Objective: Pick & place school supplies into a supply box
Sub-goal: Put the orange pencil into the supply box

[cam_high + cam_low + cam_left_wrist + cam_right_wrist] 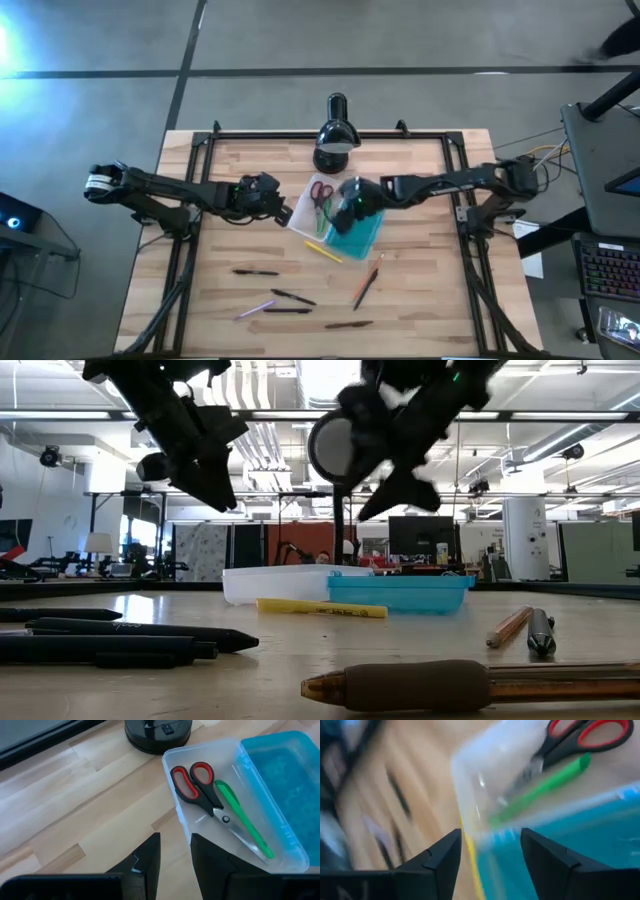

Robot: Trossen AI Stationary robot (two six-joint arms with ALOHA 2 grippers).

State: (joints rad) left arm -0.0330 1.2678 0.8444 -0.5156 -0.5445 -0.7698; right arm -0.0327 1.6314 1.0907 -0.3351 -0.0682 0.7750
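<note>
So the scissors (200,787) and green pen (243,817) sat in the box (186,822); both end effectors, left (175,855) and right (487,852), hung empty with fingers apart, and the yellow pen (323,251) looked like the next grab.

Light wooden slatted table (420,300), black desk lamp (334,133) at its far edge, clear plastic pencil tray (308,212) with turquoise lid (362,238) mid-table, yellow pen (324,251) beside it, orange-brown pencil (372,275), dark pens (292,297) scattered near the front, pink pen (254,309) among them

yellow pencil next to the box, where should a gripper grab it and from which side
Grip the yellow pencil at mid-shaft, coming straight down with the fingers across its width. It lies flat on the table close beside the supply box, so approach from its open side, away from the box.
</note>
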